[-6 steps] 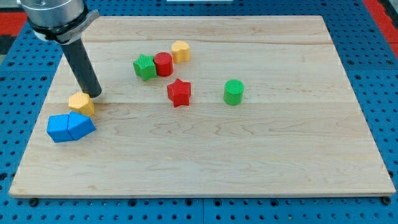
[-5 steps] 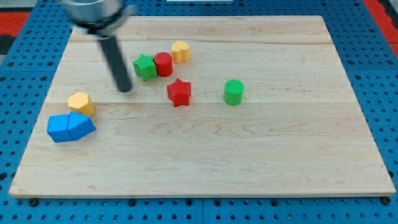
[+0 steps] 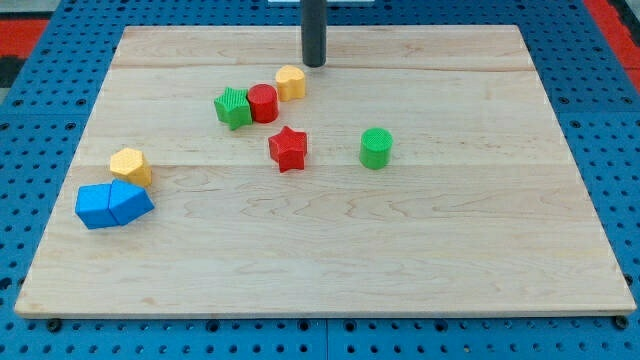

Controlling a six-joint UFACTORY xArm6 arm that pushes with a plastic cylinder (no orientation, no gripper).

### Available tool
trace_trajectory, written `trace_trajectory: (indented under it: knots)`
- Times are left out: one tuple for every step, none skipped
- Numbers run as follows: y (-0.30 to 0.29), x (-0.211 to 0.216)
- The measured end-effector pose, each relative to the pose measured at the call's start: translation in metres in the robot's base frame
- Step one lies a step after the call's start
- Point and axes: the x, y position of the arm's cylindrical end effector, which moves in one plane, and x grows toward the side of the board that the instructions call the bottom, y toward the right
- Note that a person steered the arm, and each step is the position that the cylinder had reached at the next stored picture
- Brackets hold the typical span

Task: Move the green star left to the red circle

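Note:
The green star sits on the wooden board, touching the left side of the red circle. A yellow block touches the red circle's upper right. My tip is near the view's top, just up and right of that yellow block and apart from it. The rod rises out of the view's top edge.
A red star lies below the red circle. A green cylinder stands right of it. At the view's left, a yellow block sits against two blue blocks. Blue pegboard surrounds the board.
My tip has swept from beside the left yellow block, across past the green star, to the view's top centre. No block has moved.

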Motion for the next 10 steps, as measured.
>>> trace_trajectory:
  knots:
    - [-0.025,0.028]
    - [-0.067,0.045]
    - [-0.098,0.055]
    - [-0.107,0.065]
    - [-0.156,0.099]
    - [-0.177,0.119]
    - [-0.177,0.088]
    - [-0.154,0.060]
    - [-0.043,0.016]
    - [0.056,0.017]
